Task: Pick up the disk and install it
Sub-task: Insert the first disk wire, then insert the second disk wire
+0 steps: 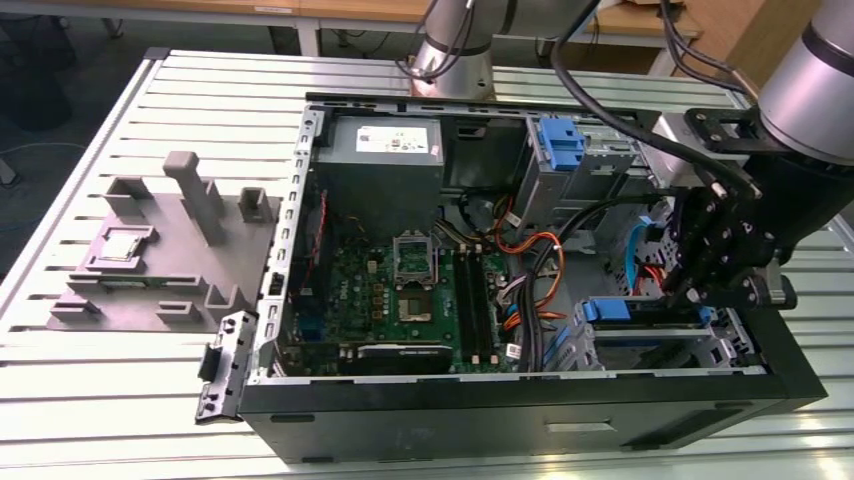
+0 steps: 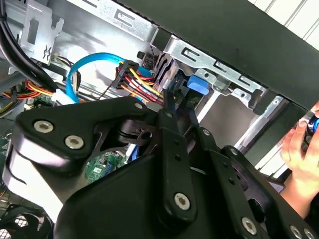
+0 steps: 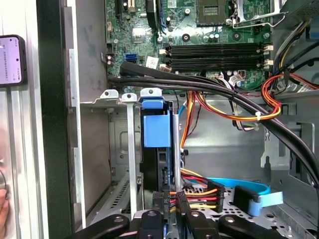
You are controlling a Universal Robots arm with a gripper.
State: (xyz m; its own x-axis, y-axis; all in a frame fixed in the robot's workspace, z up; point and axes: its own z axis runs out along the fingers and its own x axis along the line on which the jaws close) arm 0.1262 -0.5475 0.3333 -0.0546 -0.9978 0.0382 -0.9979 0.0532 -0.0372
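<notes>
Inside the drive cage (image 3: 112, 94), disk (image 3: 157, 132) on edge, claw (image 3: 169, 201) at its end

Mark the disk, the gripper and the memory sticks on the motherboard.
disk (image 3: 156, 130), first wrist view, its blue rail tab.
gripper (image 3: 169, 205), first wrist view, midway between fingertips.
memory sticks (image 3: 214, 50), first wrist view, middle of one.

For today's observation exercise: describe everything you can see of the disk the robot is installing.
The disk stands on edge in a metal bay of the open computer case, near the case's front corner. What shows is its dark body with a blue plastic tab on the end. The gripper sits at its near end, beside red, yellow and orange cables.
</notes>
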